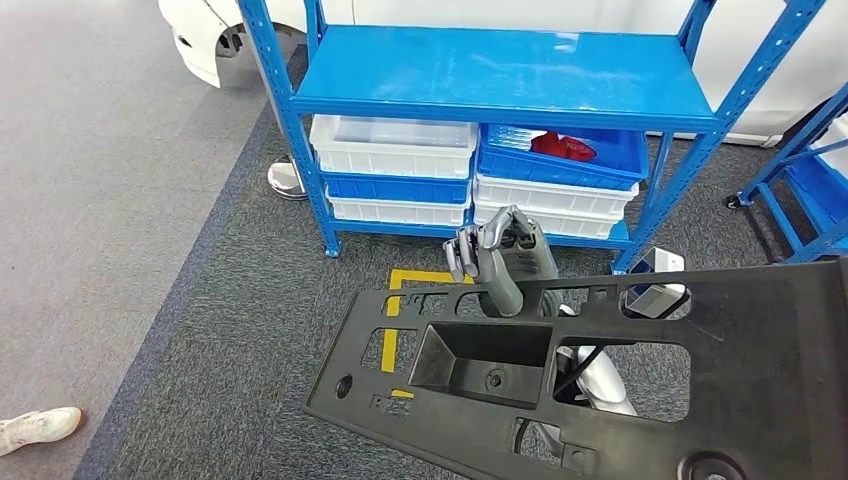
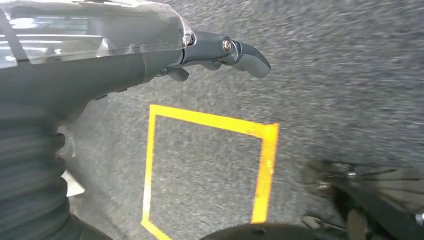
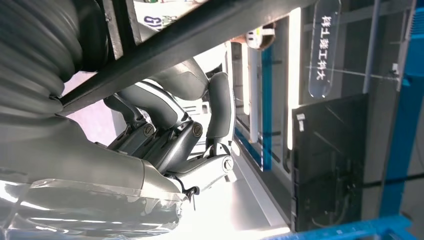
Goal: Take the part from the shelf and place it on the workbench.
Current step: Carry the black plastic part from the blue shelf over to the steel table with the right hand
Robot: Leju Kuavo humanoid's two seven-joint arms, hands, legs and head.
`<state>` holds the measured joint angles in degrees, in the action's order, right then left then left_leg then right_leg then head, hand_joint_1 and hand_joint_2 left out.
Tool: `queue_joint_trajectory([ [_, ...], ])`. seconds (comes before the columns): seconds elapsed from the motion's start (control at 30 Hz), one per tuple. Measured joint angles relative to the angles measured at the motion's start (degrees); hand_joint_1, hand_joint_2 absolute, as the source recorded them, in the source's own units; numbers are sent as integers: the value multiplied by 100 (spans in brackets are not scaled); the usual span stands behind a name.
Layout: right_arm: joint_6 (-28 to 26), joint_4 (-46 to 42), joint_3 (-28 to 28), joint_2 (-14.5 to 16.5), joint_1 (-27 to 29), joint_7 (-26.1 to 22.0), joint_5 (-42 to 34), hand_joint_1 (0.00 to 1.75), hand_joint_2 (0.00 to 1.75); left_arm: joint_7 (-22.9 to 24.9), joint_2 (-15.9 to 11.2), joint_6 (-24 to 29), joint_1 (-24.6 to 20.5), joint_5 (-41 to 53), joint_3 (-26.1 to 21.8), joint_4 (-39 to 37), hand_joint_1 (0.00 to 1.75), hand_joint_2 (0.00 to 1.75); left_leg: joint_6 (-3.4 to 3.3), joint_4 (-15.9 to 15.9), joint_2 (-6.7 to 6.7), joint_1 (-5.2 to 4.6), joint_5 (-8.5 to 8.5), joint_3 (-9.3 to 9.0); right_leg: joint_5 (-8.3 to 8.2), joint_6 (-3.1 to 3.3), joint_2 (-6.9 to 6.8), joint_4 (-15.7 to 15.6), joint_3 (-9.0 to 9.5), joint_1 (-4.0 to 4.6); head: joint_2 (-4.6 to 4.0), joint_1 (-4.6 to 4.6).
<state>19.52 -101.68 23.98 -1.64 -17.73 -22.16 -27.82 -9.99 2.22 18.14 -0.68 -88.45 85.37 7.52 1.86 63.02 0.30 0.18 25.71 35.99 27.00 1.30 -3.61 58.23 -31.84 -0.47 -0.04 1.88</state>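
At the far left of the head view is a person's foot in a white shoe (image 1: 35, 428) on the smooth grey floor. Next to it the floor turns to dark carpet (image 1: 260, 330).

The left robot hand (image 2: 125, 65) hangs over that carpet. Its fingers (image 2: 247, 56) reach out loosely and it has nothing in it. Under it is a square of yellow tape (image 2: 210, 122) stuck to the carpet.

Further along stands the blue shelf (image 1: 500, 75). Its top board is bare. Under the board sit white bins (image 1: 392, 145), stacked up, with a blue bin (image 1: 600, 170) on the stack to the right. Something red (image 1: 563, 147) lies in the blue bin.

In front of the shelf, the right robot hand (image 1: 497, 262) sticks up at the far edge of the big black part (image 1: 760, 330). Its thumb lies on top of the part and its fingers curl in behind, so it has hold of the part. The part is flat, with many holes, and it is tilted, off the shelf and up above the carpet.

At the far right is a bit of another blue rack (image 1: 810, 190).
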Motion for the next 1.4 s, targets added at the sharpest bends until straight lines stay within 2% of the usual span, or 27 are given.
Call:
queue_joint_trajectory([
  [0.07, 14, -8, -17, 0, -1, 1, 2, 175, 175, 15, 1, -1, 32, 14, 0, 0, 0, 175, -99, -431, 123, -26, -114, -207, 17, -61, -59, 17, -8, 31, 0, -1],
  [0.13, 20, -11, -35, 0, -3, 2, 4, 175, 175, 16, 2, -2, 26, 27, 0, 0, 0, 175, -200, -475, 42, -40, -127, -182, 20, -129, -132, 15, -13, 41, 0, -2],
  [0.17, 21, -12, -38, 0, -5, 3, 4, 175, 175, 15, 5, -2, 24, 31, 0, 1, 0, 175, -236, -493, -2, -32, -145, -174, 37, -167, -132, 30, -12, 31, 0, -2],
  [0.2, 23, -15, -41, 0, -6, 3, 5, 175, 175, 13, 8, -2, 19, 31, 0, 1, 0, 175, -273, -514, -43, -26, -167, -169, 104, -200, -69, 105, -42, 23, 0, -2],
  [0.27, 27, -26, -52, -1, 0, 5, 6, 175, 175, 9, 13, -2, 5, 32, 0, 1, 0, 175, -331, -544, -117, -12, -205, -158, 416, -245, 159, 586, -253, 9, 0, -2],
  [0.33, 28, -31, -71, -3, 21, 7, 7, 175, 175, 7, 13, -3, -7, 33, 0, 0, 0, 175, -359, -541, -212, -25, -222, -127, 778, -250, 306, 1354, -616, 11, 0, -2],
  [0.37, 28, -31, -79, -3, 32, 10, 7, 175, 175, 5, 14, -6, -14, 33, 0, 0, 0, 175, -363, -538, -273, -31, -229, -114, 845, -244, 326, 1608, -740, 12, 0, -2],
  [0.4, 28, -31, -84, -3, 39, 13, 8, 175, 175, 3, 14, -10, -21, 33, 0, 0, 0, 175, -364, -533, -336, -35, -235, -106, 792, -231, 337, 1643, -758, 12, 0, -2],
  [0.43, 32, -31, -87, -3, 42, 16, 8, 175, 175, 2, 14, -15, -31, 33, 0, 1, 0, 175, -361, -525, -405, -38, -240, -103, 634, -211, 358, 1444, -660, 13, 0, -2],
  [0.47, 37, -31, -91, -3, 41, 19, 8, 175, 175, 2, 14, -21, -41, 33, 0, 1, 0, 175, -354, -514, -474, -39, -244, -102, 421, -185, 416, 1070, -474, 14, 0, -2],
  [0.53, 54, -33, -103, -3, 39, 20, 8, 175, 175, 2, 21, -31, -62, 34, 0, 2, 0, 175, -325, -485, -605, -40, -257, -86, 126, -138, 660, 323, -121, 16, 0, -2],
  [0.6, 73, -38, -116, -4, 42, 20, 9, 175, 175, -2, 26, -37, -75, 35, 0, 1, 0, 175, -268, -477, -712, -32, -282, -48, 67, -113, 778, 54, -15, 27, 0, -2],
  [0.67, 99, -42, -123, -3, 44, 19, 17, 175, 175, -11, 20, -38, -80, 34, 0, 0, 0, 175, -201, -497, -809, -27, -313, -18, 24, -73, 653, 20, -9, 14, 0, -2],
  [0.73, 122, -45, -124, 3, 53, 10, 47, 175, 175, -19, 11, -29, -73, 33, 0, 0, 0, 175, -146, -335, -670, -48, -201, 74, -17, -12, 519, -40, 19, -18, 0, 0],
  [0.8, 128, -54, -130, 10, 86, -20, 93, 175, 175, -22, 4, -14, -66, 33, 0, 0, 0, 175, -102, 200, -394, -55, 114, 327, -29, 20, 394, -67, 34, -18, 0, 2],
  [0.83, 128, -59, -133, 11, 101, -34, 109, 175, 175, -23, 3, -8, -65, 33, 0, 0, 0, 175, -85, 448, -328, -47, 247, 444, -28, 25, 350, -67, 34, -12, 0, 1],
  [0.97, 126, -71, -137, 10, 152, -56, 136, 175, 175, -15, 2, 7, -71, 33, 0, 0, 0, 175, -61, 839, -280, -40, 402, 631, -24, 27, 272, -66, 33, -6, 0, 2],
  [1.0, 126, -110, -139, 8, 216, -79, 160, 175, 175, 13, 2, 16, -62, 33, 0, 0, 0, 175, -49, 701, -218, -26, 293, 538, -12, 17, 184, -62, 40, -6, 0, 2],
  [1.03, 126, -160, -140, 5, 291, -106, 183, 175, 175, 45, 2, 25, -40, 33, 0, 0, 0, 175, -44, 421, -79, -15, 160, 365, 7, -3, 89, -57, 55, 1, 0, 2],
  [1.1, 129, -291, -146, -2, 455, -175, 234, 175, 175, 95, 5, 34, 15, 27, 0, 0, 0, 175, -95, -332, 146, -15, -155, -77, 56, -66, -87, -42, 82, 29, 0, 1],
  [1.13, 133, -336, -149, -4, 513, -202, 253, 175, 175, 90, 8, 33, 31, 20, 0, 0, 0, 175, -138, -476, 182, -27, -173, -153, 72, -98, -122, -39, 90, 43, 0, -1],
  [1.2, 150, -413, -152, -9, 630, -263, 310, 175, 175, 43, 10, 25, 30, 0, 0, 0, 0, 175, -222, -497, 61, -39, -179, -142, 94, -161, -213, -42, 103, 47, 0, -3],
  [1.23, 163, -450, -151, -11, 690, -292, 337, 175, 175, 13, 11, 17, 31, -8, 0, 0, 0, 175, -255, -515, 10, -36, -191, -141, 127, -198, -190, -16, 109, 33, 0, -4],
  [1.27, 180, -493, -151, -14, 749, -321, 361, 175, 175, -16, 14, 10, 29, -15, 0, 0, 0, 175, -289, -534, -37, -29, -204, -143, 207, -228, -95, 80, 80, 20, 0, -4],
  [1.33, 207, -564, -152, -27, 869, -363, 395, 175, 175, -55, 20, 1, 24, -21, 0, 0, 0, 175, -340, -558, -123, -13, -225, -145, 533, -266, 192, 620, -155, -5, 0, -4],
  [1.37, 215, -585, -154, -39, 931, -376, 408, 175, 175, -66, 22, -1, 20, -21, 0, 0, 0, 175, -357, -556, -174, -16, -229, -137, 728, -271, 288, 1024, -355, -4, 0, -4],
  [1.4, 217, -593, -159, -54, 992, -384, 417, 175, 175, -75, 26, -3, 16, -22, 0, 0, 0, 175, -366, -554, -233, -21, -232, -130, 867, -271, 323, 1393, -547, -4, 0, -4],
])
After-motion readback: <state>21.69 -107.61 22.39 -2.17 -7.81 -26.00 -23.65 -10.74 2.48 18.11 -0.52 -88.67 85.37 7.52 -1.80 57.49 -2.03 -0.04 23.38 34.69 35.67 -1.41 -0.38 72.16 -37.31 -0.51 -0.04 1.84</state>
